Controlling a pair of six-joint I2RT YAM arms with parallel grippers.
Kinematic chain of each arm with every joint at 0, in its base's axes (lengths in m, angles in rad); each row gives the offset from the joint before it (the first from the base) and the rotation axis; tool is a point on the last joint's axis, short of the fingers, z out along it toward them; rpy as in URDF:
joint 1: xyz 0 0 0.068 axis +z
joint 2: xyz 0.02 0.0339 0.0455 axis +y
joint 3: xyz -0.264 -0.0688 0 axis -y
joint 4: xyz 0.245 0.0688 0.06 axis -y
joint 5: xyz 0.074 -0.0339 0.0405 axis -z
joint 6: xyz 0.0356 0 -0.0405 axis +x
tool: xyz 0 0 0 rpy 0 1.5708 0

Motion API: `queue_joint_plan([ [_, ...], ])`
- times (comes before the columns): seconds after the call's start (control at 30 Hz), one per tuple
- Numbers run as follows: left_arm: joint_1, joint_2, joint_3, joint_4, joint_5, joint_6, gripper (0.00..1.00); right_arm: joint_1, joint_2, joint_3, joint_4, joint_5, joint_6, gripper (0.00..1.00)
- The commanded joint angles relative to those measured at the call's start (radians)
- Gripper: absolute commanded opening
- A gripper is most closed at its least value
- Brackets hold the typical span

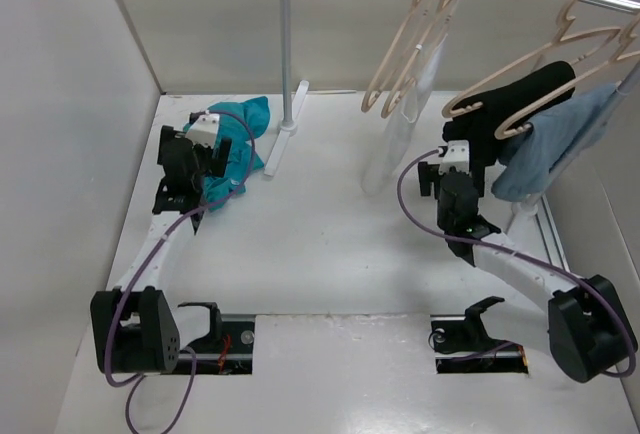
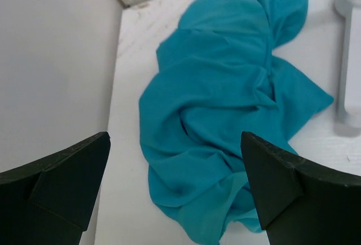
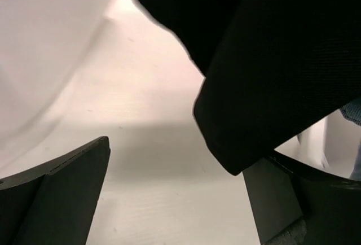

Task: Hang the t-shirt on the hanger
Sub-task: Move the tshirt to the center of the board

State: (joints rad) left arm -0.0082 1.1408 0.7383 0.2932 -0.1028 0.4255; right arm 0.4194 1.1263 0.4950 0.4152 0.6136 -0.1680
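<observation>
The teal t-shirt [image 1: 245,119] lies crumpled on the table in the far left corner; it fills the left wrist view [image 2: 225,104]. My left gripper [image 1: 212,154] hovers well above the shirt's near part, open and empty [image 2: 175,138]. Several pale beige hangers [image 1: 415,39] hang from the rail at the upper right. My right gripper [image 1: 447,166] is open and empty [image 3: 177,154] under the black garment [image 3: 271,58], whose hem hangs by the right finger [image 3: 282,200].
A black garment [image 1: 525,94] and a grey-blue garment [image 1: 560,139] hang on hangers at the far right. A translucent white garment [image 1: 395,139] hangs below the empty hangers. The rack's post [image 1: 285,34] stands on a white foot [image 1: 283,139] beside the shirt [image 2: 350,58].
</observation>
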Motion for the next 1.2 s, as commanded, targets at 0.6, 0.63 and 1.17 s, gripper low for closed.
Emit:
queue_joint_plan([
  [0.6,0.033,0.493,0.306,-0.572,0.256,0.315,0.17,0.289,-0.114,0.139,-0.280,0.029,0.090,1.00],
  [0.63,0.048,0.493,0.317,-0.597,0.270,0.315,0.00,0.304,-0.114,0.148,-0.280,0.029,0.090,1.00],
  [1.17,-0.140,0.042,0.427,-1.168,0.761,0.503,0.00,0.475,0.033,0.295,-0.328,-0.371,0.114,1.00],
])
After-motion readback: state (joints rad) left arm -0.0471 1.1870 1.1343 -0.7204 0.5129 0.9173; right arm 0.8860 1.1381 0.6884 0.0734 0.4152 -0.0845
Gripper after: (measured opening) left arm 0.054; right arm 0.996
